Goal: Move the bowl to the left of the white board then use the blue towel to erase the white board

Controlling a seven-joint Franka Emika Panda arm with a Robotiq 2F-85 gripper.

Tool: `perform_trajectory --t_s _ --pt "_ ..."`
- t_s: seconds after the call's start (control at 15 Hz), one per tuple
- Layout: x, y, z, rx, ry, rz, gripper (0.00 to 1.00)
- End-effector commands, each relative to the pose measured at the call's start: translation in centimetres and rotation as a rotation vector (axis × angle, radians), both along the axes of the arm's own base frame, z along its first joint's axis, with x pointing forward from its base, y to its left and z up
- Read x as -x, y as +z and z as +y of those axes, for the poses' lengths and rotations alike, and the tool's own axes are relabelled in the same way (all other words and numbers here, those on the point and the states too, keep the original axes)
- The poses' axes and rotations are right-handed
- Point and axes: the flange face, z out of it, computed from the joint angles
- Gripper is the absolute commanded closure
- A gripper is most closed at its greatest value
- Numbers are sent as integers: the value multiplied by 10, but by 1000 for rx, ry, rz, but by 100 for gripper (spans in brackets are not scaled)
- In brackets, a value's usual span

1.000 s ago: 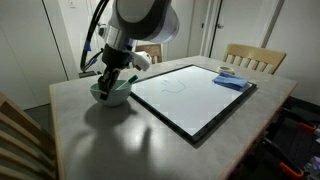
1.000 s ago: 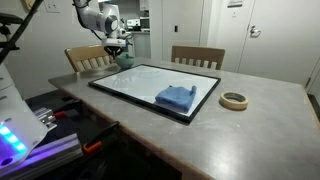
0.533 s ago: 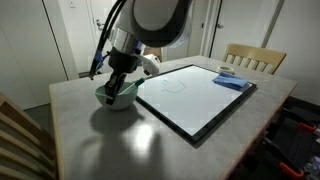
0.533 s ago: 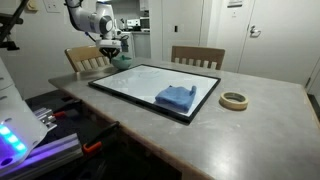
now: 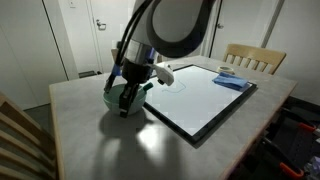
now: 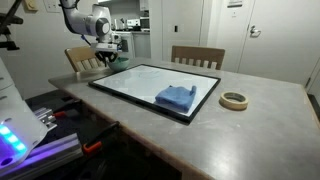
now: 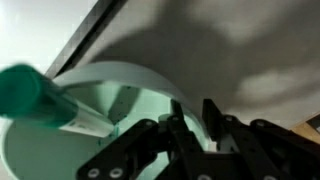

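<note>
On the grey table (image 5: 80, 135) the white board (image 5: 200, 95) lies flat. Just beside its edge is the bowl (image 7: 110, 125), its rim loose between the fingers of the gripper (image 7: 195, 114). The blue towel (image 5: 231, 80) rests on the board's far corner, well apart from the bowl.

The white board (image 5: 205, 95) is glossy and smooth, the blue towel (image 6: 176, 97) soft cloth, the bowl (image 7: 130, 100) smooth plastic.
</note>
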Motion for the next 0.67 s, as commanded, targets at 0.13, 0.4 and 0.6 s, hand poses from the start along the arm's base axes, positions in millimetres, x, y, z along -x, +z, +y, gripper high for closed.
perform_trajectory --t_s 0.13,0.4,0.6 --pt "20 -17 -13 30 -25 54 25" --pt "9 1 -10 24 -14 18 1" --pt "-3 18 -6 28 -4 -12 0"
